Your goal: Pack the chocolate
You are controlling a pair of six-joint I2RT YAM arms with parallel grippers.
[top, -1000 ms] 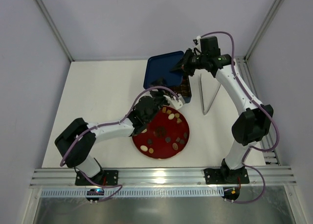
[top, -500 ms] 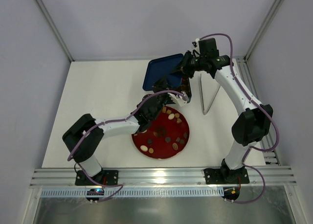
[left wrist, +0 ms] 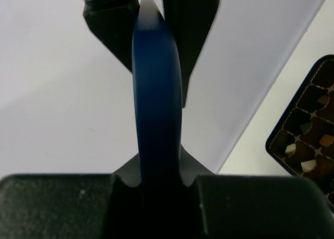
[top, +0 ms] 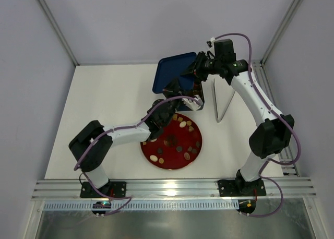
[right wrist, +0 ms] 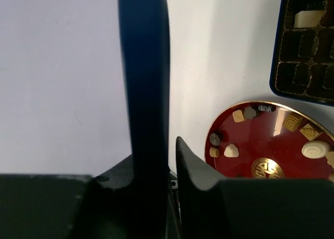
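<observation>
Blue lid (top: pixel 169 72) x1 | L gripper (left wrist: pixel 159 174) pinches it, R gripper (right wrist: pixel 151 160) letting go

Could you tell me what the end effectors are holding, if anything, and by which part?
The flat dark-blue tin lid: left end effector clamps one edge, right end effector is letting go close by.

**A:** What rests on the white counter (top: pixel 104 108)?

**B:** Near edge: a round red plate (top: pixel 169 165). Beyond it: a dark-blue tin (right wrist: pixel 292 74) with a gridded insert. A blue lid (top: pixel 175 72) is tilted above the tin. Right: a V-shaped metal piece (top: pixel 215 100).
</observation>
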